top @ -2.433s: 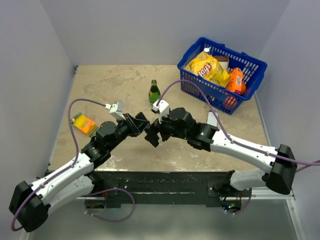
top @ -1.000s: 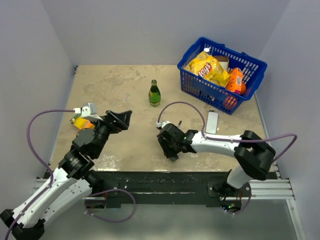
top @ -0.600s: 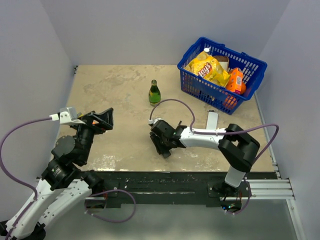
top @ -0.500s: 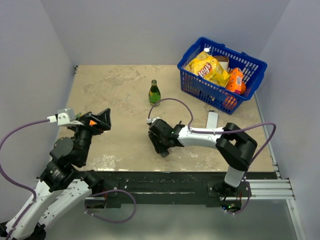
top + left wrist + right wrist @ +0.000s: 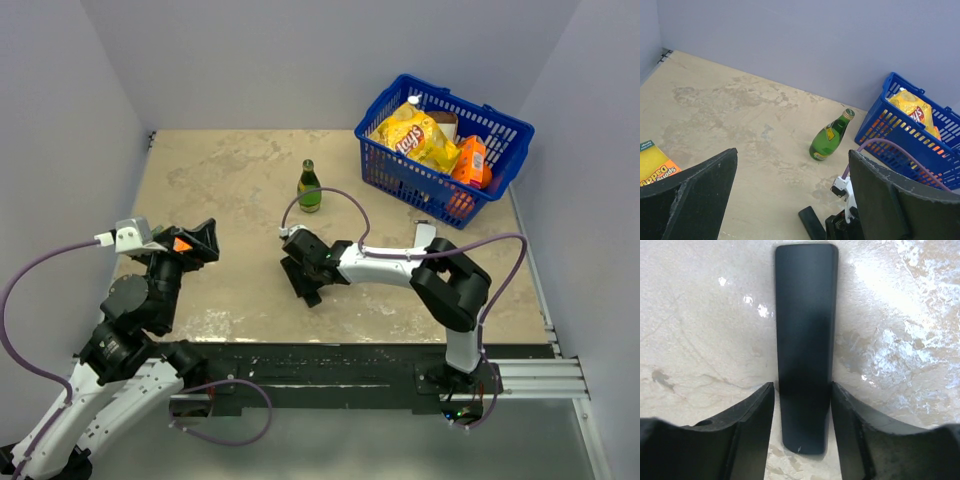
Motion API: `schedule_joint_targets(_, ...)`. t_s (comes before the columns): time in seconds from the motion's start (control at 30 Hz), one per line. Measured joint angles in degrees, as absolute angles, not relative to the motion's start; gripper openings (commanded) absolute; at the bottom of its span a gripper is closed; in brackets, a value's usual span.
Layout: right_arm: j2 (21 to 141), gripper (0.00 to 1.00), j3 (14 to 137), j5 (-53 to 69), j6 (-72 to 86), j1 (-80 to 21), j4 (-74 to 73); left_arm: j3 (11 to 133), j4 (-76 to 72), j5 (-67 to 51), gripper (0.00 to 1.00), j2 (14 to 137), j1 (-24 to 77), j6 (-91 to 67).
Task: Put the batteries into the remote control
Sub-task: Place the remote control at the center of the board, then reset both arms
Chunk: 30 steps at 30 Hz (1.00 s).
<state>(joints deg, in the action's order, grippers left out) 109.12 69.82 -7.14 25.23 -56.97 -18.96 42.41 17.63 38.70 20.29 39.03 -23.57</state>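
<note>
The remote control (image 5: 805, 340), a slim black bar, lies flat on the tabletop. My right gripper (image 5: 803, 390) straddles its near end, and a thin strip of table shows between the left finger (image 5: 752, 412) and the bar. In the top view that gripper (image 5: 302, 278) is low over the table's middle. The left wrist view catches one end of the remote control (image 5: 812, 226) poking out beside it. My left gripper (image 5: 195, 242) hangs wide open and empty over the left side of the table, well away from the remote. The batteries are out of view.
A green bottle (image 5: 309, 188) stands behind the right gripper. The blue basket (image 5: 400, 180) of snacks sits at the back right. A flat white device (image 5: 424, 243) lies right of centre. A yellow-orange packet (image 5: 652, 167) lies at the left under the left gripper.
The right gripper came down to the table with the remote and its jaws widened slightly. The left arm drew back to the left, opening wide.
</note>
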Motion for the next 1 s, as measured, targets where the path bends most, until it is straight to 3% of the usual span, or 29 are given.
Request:
schedule_joint_targets(0.3,109.6,0.89,70.9,-8.1,25.8,-57.0,-18.2,42.2,17.7,37.9,0.97,20.4,35.9,-23.0)
schedule_joint_targets(0.4,108.4,0.94,69.6,-8.7,26.0,-56.9,-17.8,42.1,17.6,36.5,0.98,20.7,33.0,-22.9)
schedule_joint_targets(0.6,96.9,0.98,63.8,-13.1,27.2,-53.9,-16.9,41.3,17.6,32.8,0.99,22.4,27.6,-22.9)
schedule_joint_targets(0.83,72.8,0.98,56.1,-25.4,30.1,-41.8,-13.3,41.3,17.6,31.7,1.0,22.5,27.1,-22.8)
schedule_joint_targets(1.0,53.6,0.98,51.5,-38.2,30.5,-40.2,-14.0,41.3,17.6,31.8,1.0,21.2,27.0,-21.6)
